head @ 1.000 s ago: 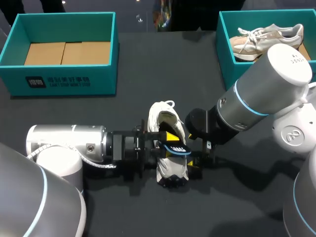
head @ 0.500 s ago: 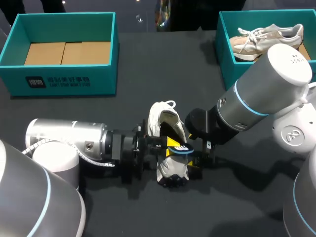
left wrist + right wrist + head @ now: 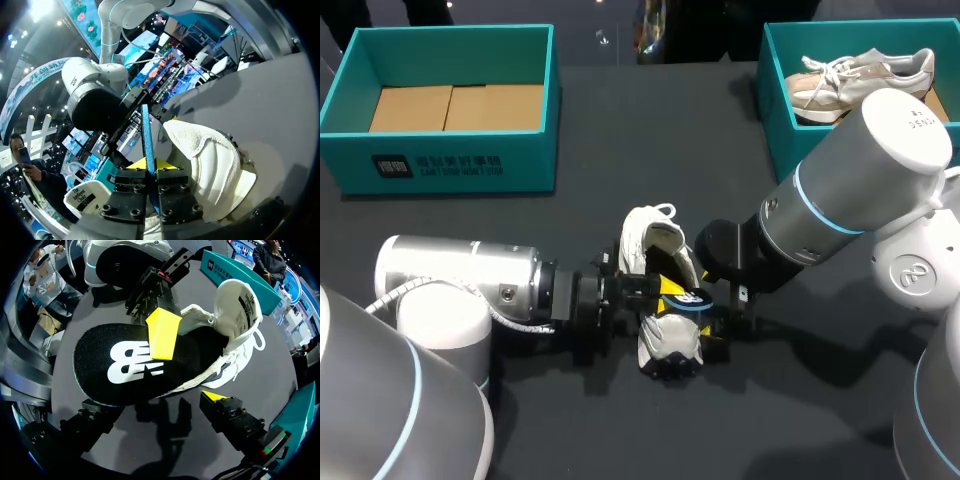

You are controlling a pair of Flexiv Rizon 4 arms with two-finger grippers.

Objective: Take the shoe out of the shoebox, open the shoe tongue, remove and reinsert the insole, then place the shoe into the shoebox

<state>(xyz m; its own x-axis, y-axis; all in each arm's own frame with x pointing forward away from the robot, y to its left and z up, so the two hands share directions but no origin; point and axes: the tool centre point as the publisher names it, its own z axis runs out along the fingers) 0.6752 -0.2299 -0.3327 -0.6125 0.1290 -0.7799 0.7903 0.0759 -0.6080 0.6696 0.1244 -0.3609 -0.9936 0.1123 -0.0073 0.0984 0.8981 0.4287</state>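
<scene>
Left gripper (image 3: 660,292) is clamped on the black foam insole with the white logo (image 3: 125,365), yellow tips pinching it edge-on! The left arm has held nearly still since a second ago, keeping the insole over the white mesh sneaker (image 3: 655,235). The sneaker sits on the dark table (image 3: 620,130), midway between the side edges, nearer the front edge. Right gripper (image 3: 155,407) is spread wide by the heel, gripping nothing.
</scene>
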